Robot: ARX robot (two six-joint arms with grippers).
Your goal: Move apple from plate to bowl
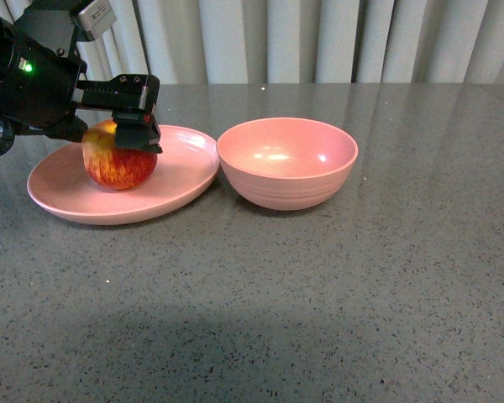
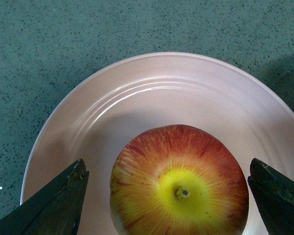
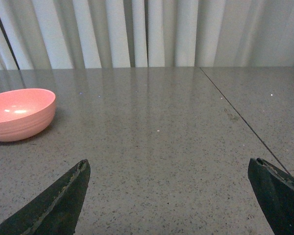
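Left gripper [image 2: 169, 171] jaws stand off apple [image 2: 179, 181] with gaps both sides, plate [image 2: 152, 93] rim low, bowl [image 1: 287, 162] just beside it, mouth unobstructed from above.

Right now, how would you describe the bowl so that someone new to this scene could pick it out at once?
On the grey speckled table, two pink dishes sit side by side. The bowl is the one on the right, next to the plate carrying the apple. It is deeper and narrower than the plate, faintly ridged outside, and empty.
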